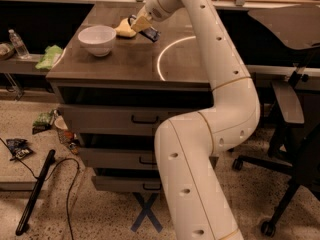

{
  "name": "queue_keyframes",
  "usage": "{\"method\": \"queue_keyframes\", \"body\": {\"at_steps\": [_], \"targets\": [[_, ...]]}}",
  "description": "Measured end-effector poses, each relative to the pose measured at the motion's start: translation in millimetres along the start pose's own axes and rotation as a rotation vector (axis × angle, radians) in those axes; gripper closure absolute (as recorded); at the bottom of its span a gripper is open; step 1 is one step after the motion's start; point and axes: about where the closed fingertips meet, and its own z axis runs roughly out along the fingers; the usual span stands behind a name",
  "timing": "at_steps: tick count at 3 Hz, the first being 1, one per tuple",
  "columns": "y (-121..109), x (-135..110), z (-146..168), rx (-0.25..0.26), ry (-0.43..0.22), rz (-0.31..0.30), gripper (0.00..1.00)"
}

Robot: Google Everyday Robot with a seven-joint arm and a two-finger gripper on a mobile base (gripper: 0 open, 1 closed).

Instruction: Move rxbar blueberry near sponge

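Holds the snack bar (151, 34) pinched by one end in the closed gripper (142, 24), at the back of the table top (125, 64), just right of the sponge (125, 29) and perhaps touching it, with the bowl (97, 39) a little further left. Cannot tell whether resting on the wood or hanging just above it. Could go wrong in a few ways from here: letting go from a height and at a tilt, and so sending a slick wrapper skidding off towards the front right; pressing further left and shoving the soft sponge against the bowl; dragging the snack bar back out on the way off, if the wrapper catches. Calls for a low, gentle release and a straight lift away. Lies with the long axis on a slant, from back left by the sponge to front right, free end pointing front right and dipping slightly down, away from the sponge; seems broad face up, though hard to be sure
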Motion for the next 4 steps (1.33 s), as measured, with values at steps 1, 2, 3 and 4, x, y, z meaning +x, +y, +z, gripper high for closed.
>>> {"method": "queue_keyframes", "body": {"at_steps": [1,2,3,4], "targets": [[4.3,-12.0,14.4,-0.005,-0.038,-0.029,0.96],[-1.6,-17.0,16.4,0.017,-0.046,-0.055,0.74],[-7.0,-14.6,17.1,0.033,-0.04,-0.065,0.5],[-11.7,-15.2,12.6,0.049,-0.033,-0.085,0.27]]}}
